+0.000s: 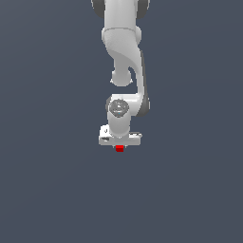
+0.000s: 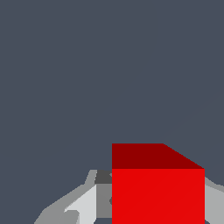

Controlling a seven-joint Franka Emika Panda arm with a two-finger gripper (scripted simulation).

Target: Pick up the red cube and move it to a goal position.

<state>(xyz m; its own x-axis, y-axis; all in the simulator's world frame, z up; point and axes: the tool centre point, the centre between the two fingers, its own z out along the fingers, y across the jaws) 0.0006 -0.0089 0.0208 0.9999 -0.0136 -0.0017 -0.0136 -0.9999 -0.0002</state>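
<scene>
Exterior view: the white Panda arm [image 1: 124, 52] descends from the top centre of the frame over a uniform slate-grey ground [image 1: 47, 190]. Its wrist ends in the white gripper [image 1: 119, 145], just below the middle of the frame. The red cube [image 1: 119, 148] shows directly beneath the gripper body, at the frame's centre line, far narrower than the gripper.

Wrist view: the red cube [image 2: 157, 194] fills the lower right of the frame, with grey fingers [image 2: 85, 205] flanking both of its sides. The jaws are closed upon the cube, gripping it between them.
</scene>
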